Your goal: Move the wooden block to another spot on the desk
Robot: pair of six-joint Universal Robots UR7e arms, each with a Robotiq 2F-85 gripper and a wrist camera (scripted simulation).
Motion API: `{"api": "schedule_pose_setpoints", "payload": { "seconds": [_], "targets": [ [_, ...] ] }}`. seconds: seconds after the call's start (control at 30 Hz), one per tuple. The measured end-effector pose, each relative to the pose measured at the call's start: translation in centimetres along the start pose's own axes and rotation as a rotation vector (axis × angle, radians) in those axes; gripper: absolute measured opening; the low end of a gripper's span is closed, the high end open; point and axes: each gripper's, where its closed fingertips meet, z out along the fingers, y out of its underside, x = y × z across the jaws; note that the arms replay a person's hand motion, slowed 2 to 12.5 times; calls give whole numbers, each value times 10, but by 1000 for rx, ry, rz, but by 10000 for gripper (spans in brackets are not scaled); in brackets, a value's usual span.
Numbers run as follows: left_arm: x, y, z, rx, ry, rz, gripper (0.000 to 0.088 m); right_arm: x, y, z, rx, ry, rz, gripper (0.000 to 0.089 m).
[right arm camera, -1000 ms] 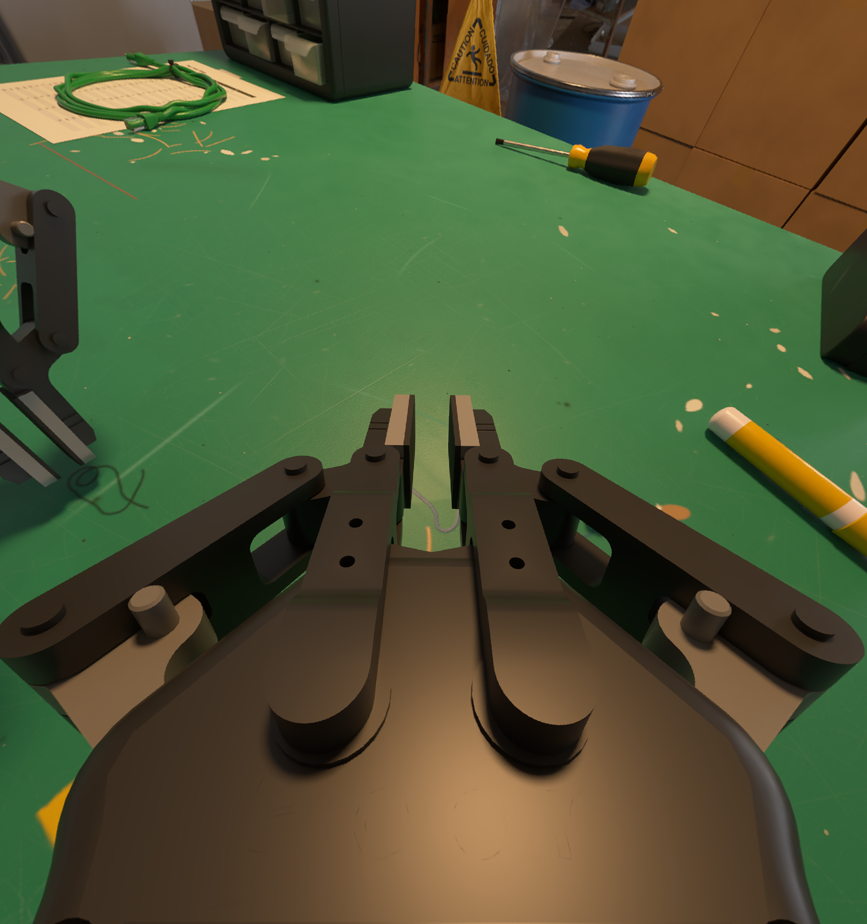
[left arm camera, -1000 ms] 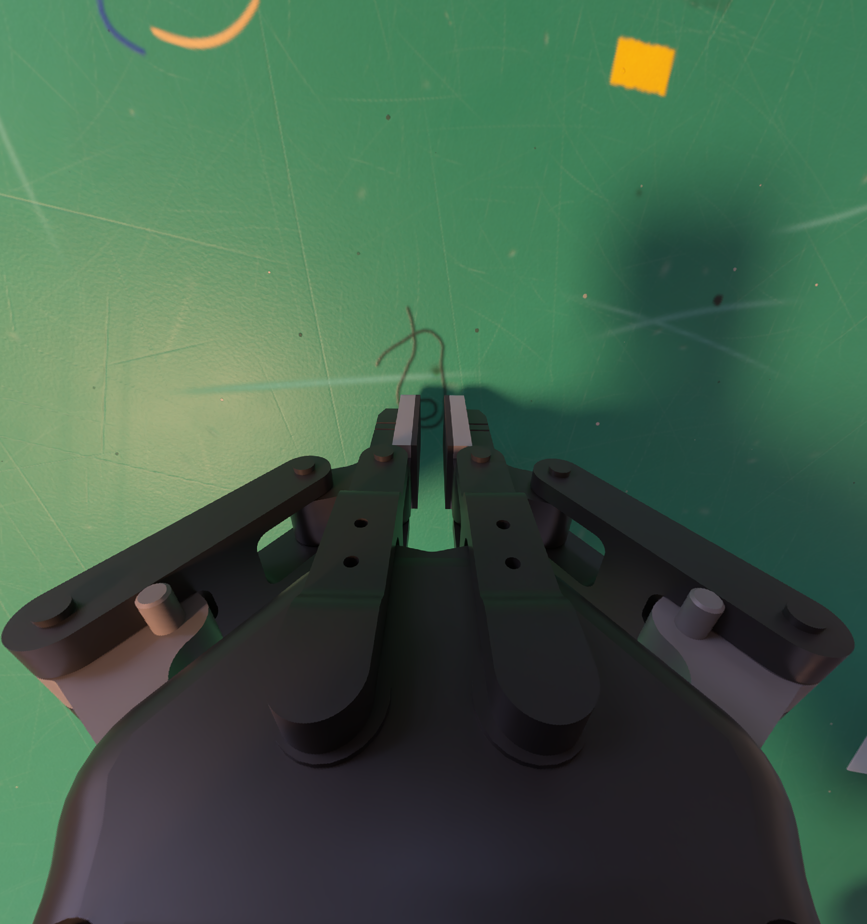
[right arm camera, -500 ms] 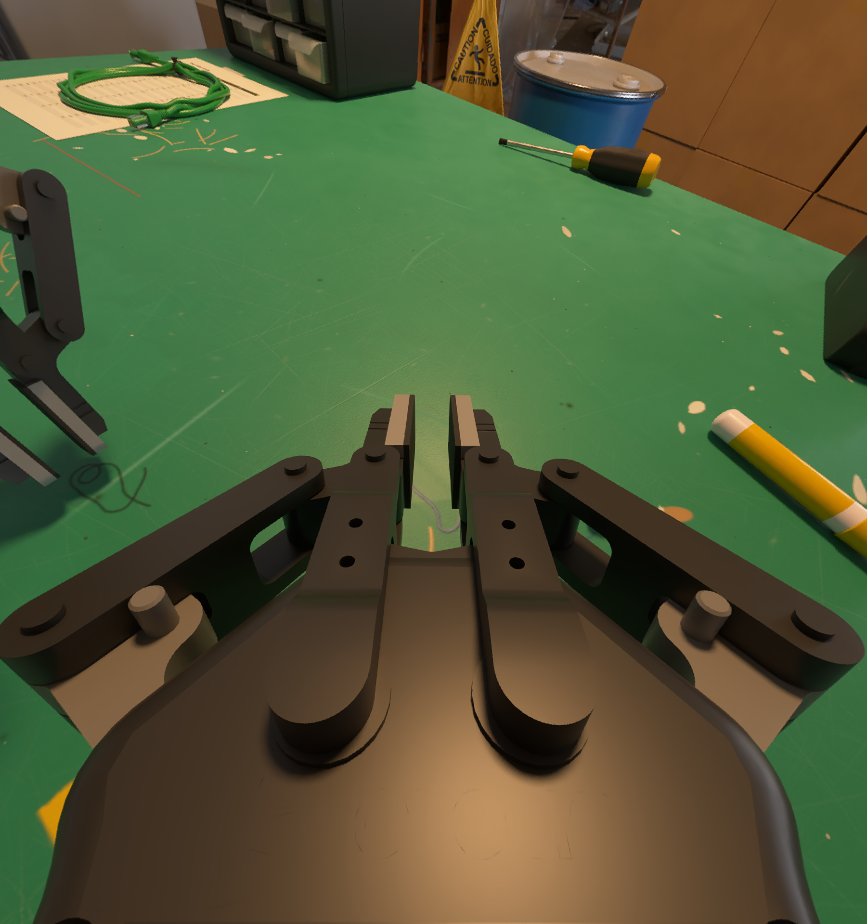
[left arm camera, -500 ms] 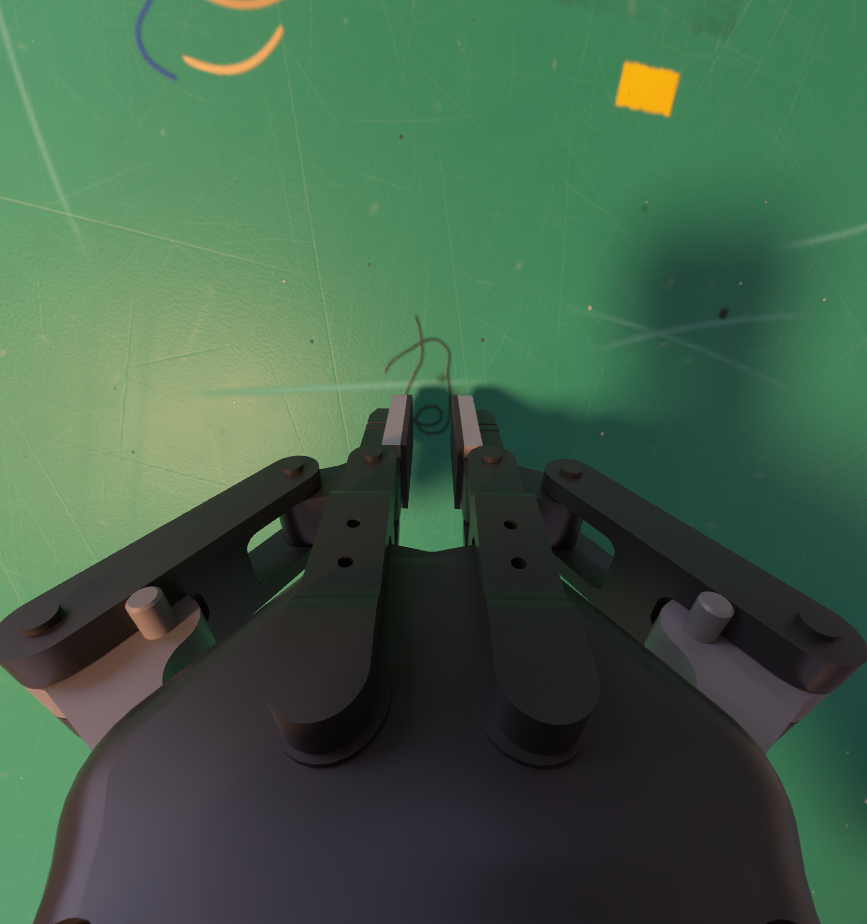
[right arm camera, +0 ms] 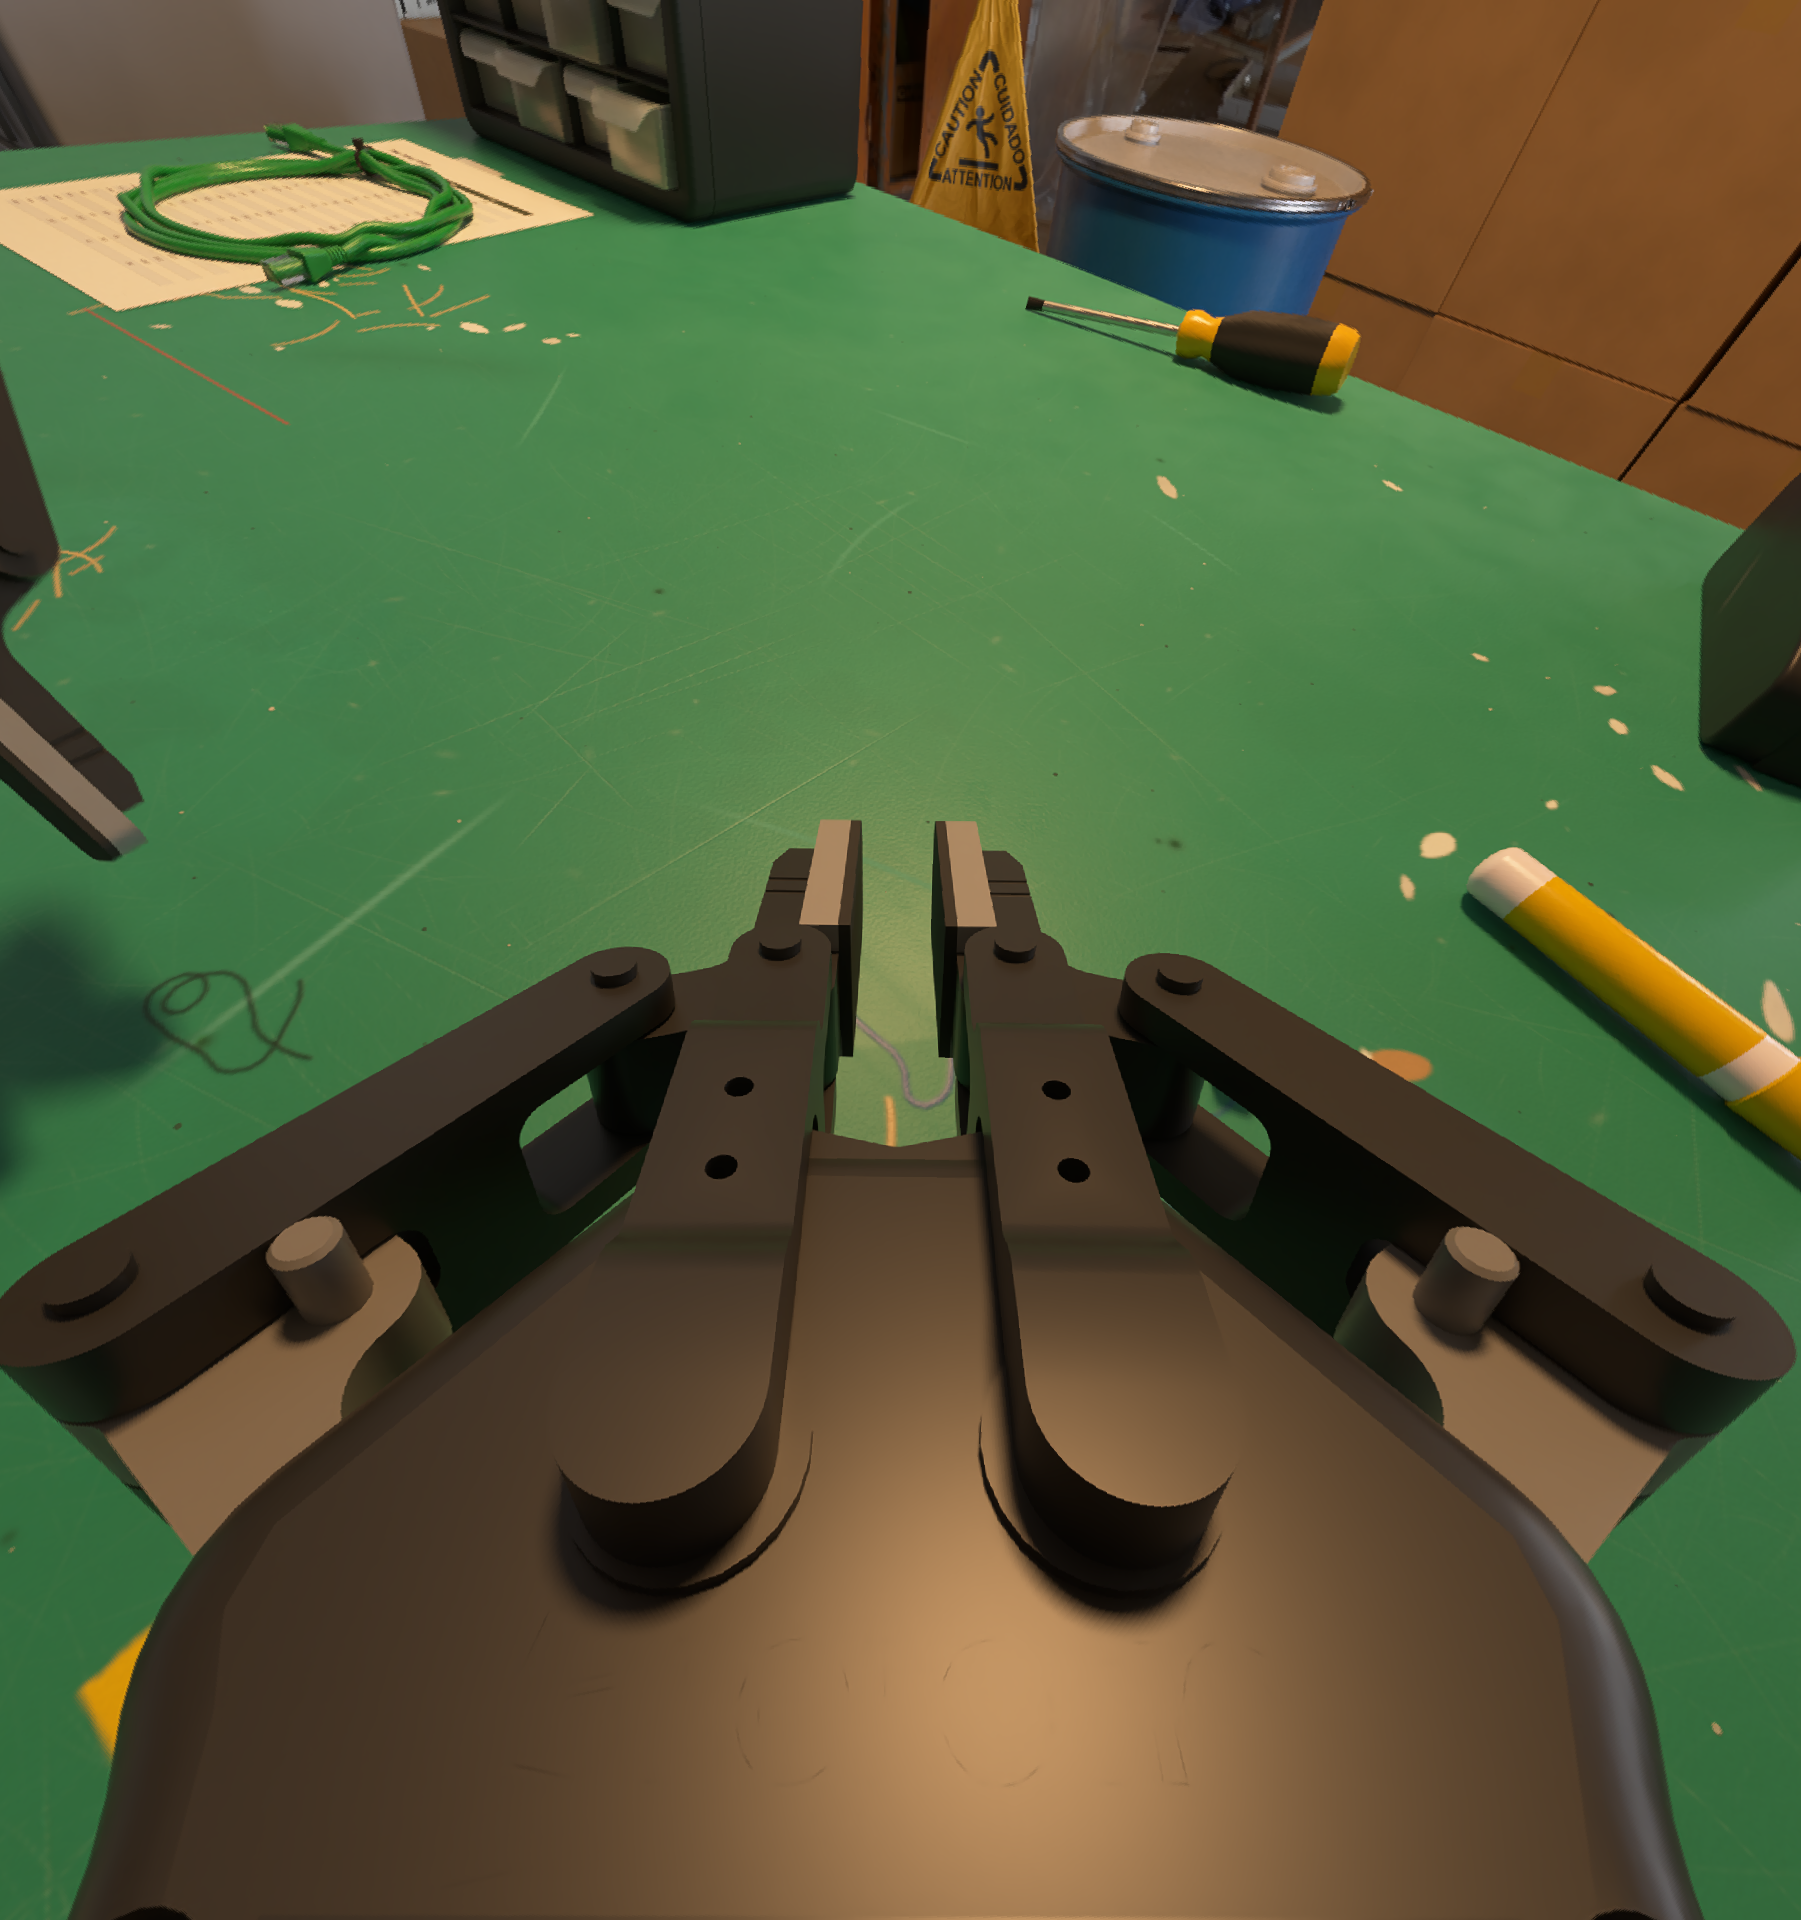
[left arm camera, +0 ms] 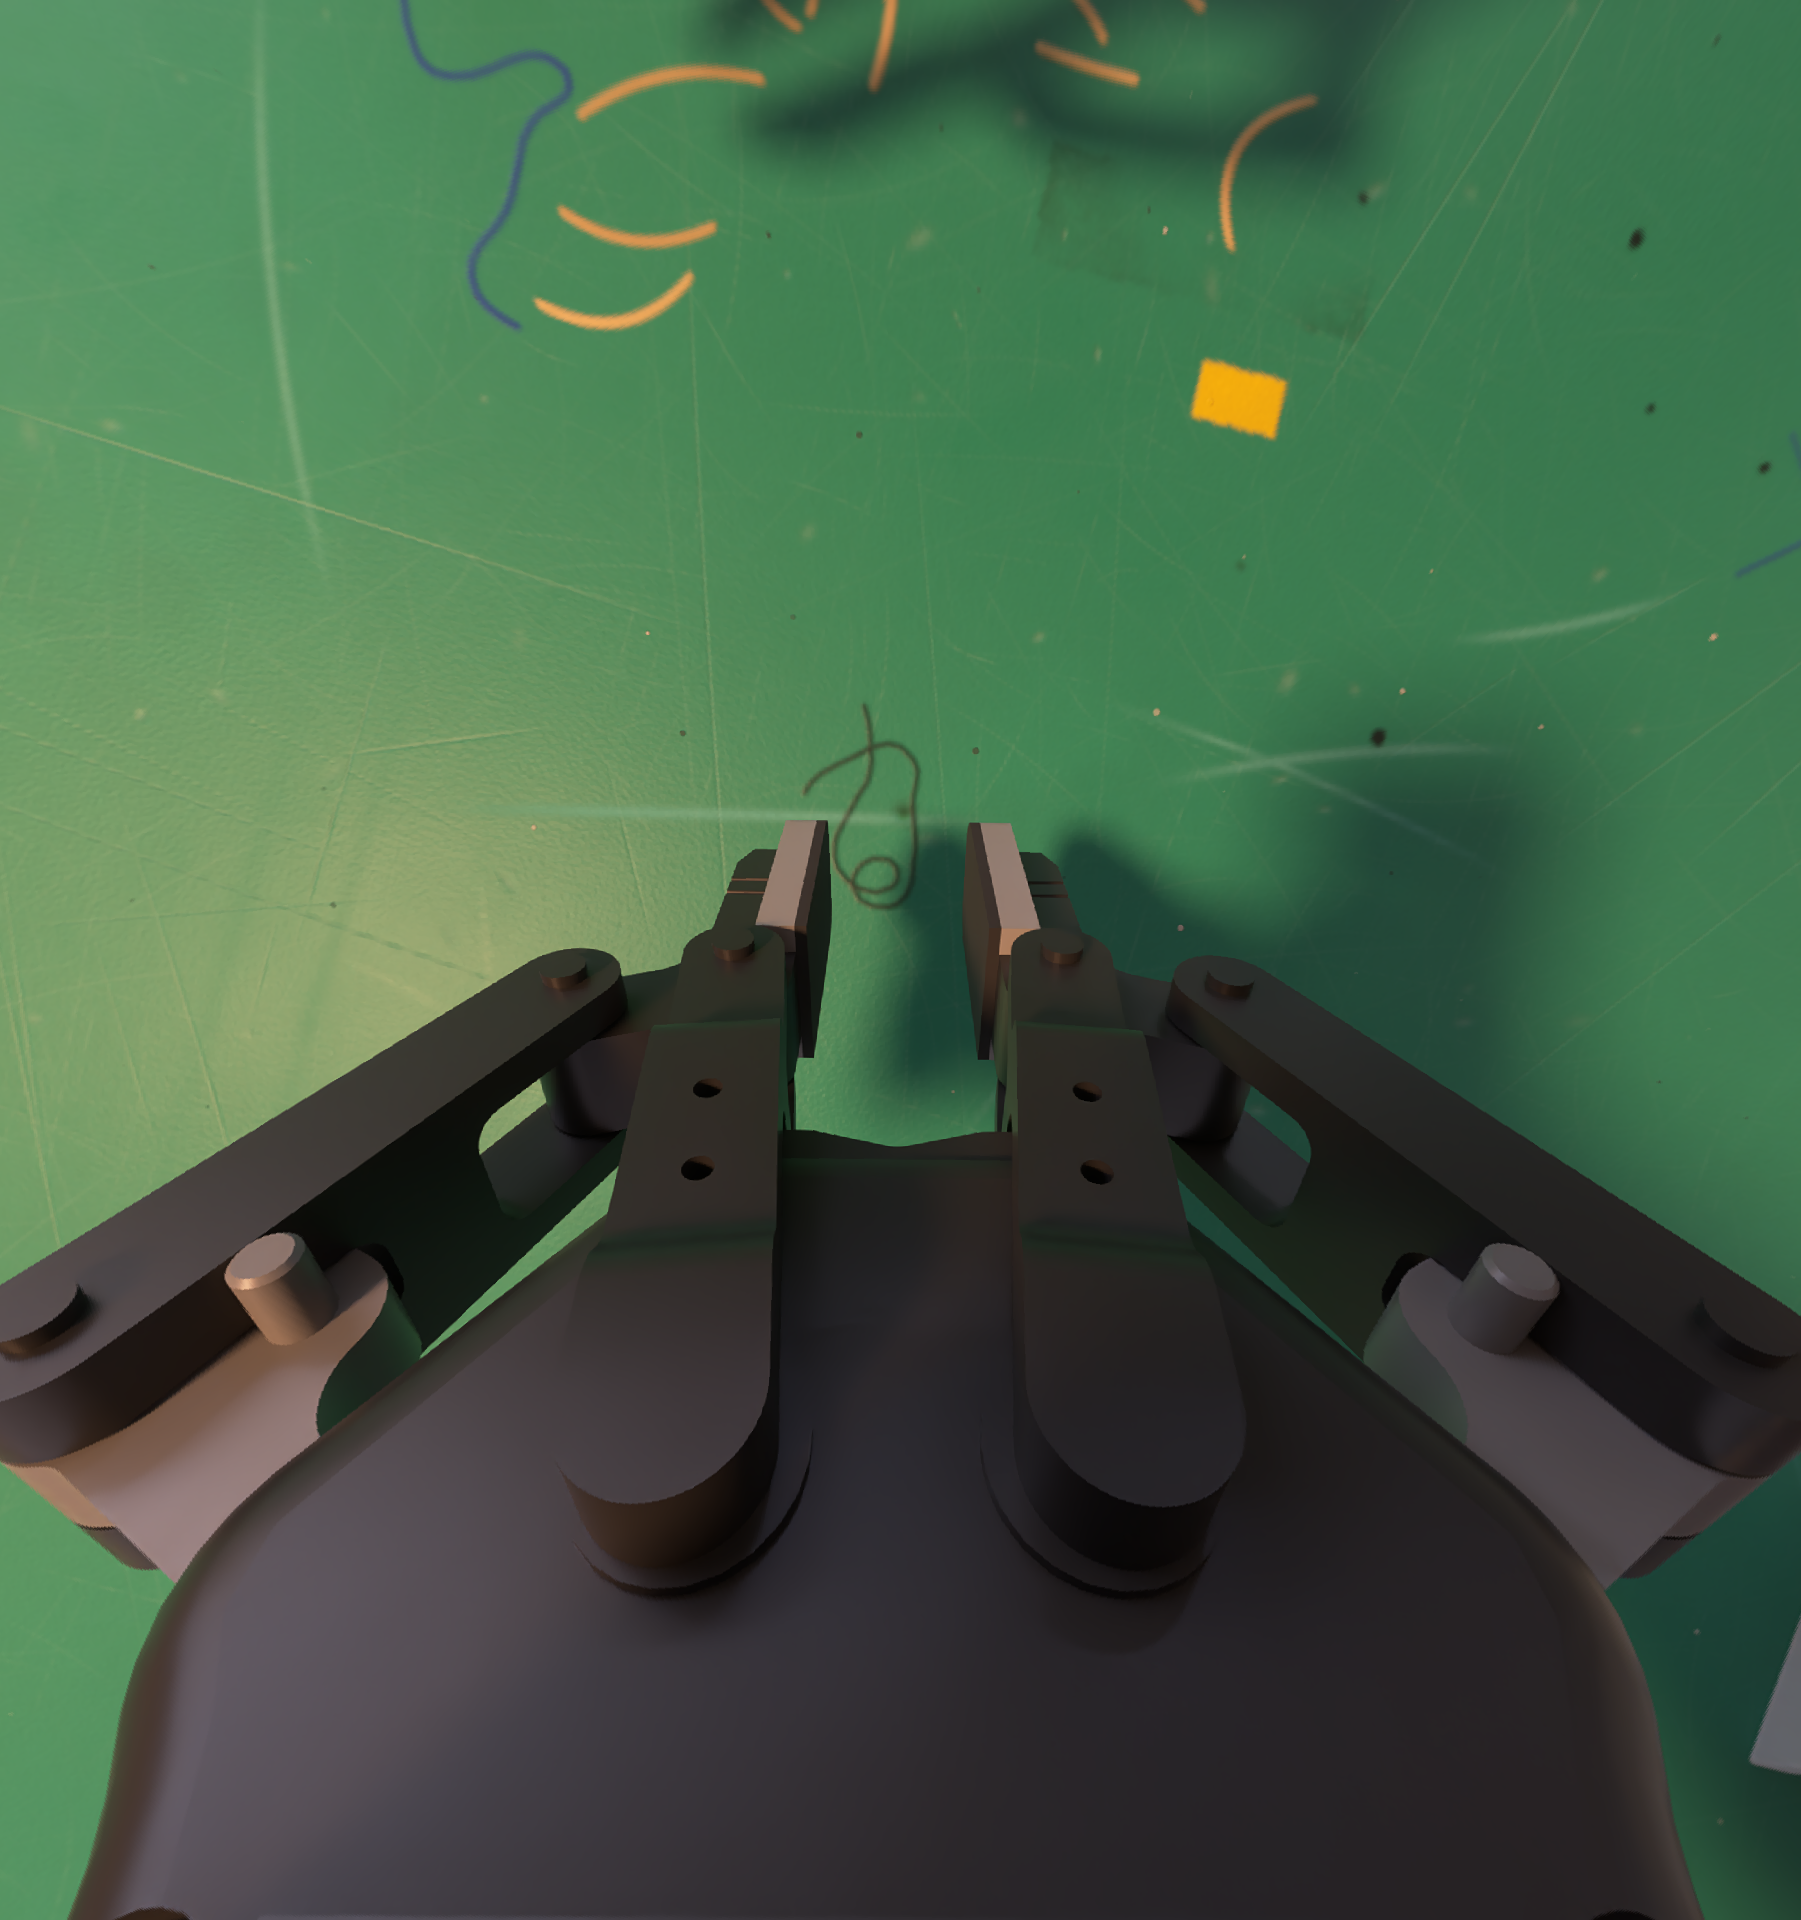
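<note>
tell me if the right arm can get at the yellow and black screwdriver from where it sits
Probably yes: bare green desk lies between the right gripper and the screwdriver, which lies flat and apart from everything. It sits far off near the edge, so reach is uncertain.

Desk mat (right arm camera: 667,582): matt green, finely scratched ahead of the fingers.
Left gripper (left arm camera: 897,883): dull dark metal links; pale smooth pads (left arm camera: 794,871).
Right gripper (right arm camera: 897,878): same matt dark finish.
Screwdriver (right arm camera: 1265,348): far ahead, glossy plastic handle, metal shaft.
Cable (right arm camera: 293,213): glossy green, on matt paper (right arm camera: 65,249).
Drum (right arm camera: 1202,213): blue body, metallic lid.
</note>
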Motion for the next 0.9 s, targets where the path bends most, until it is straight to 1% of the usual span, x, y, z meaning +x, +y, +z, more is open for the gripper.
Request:
{"api": "schedule_pose_setpoints", "payload": {
  "seconds": [0.27,0.6,0.9],
  "targets": [
    [0,-3,-22,152,-26,-57,241,4,0,-1,3,20,2,131],
    [-7,-4,-49,383,-110,-132,263,16,-1,-5,8,80,15,220],
    [-16,-11,-70,627,-161,-252,279,33,1,-10,4,163,49,297]
  ]
}}
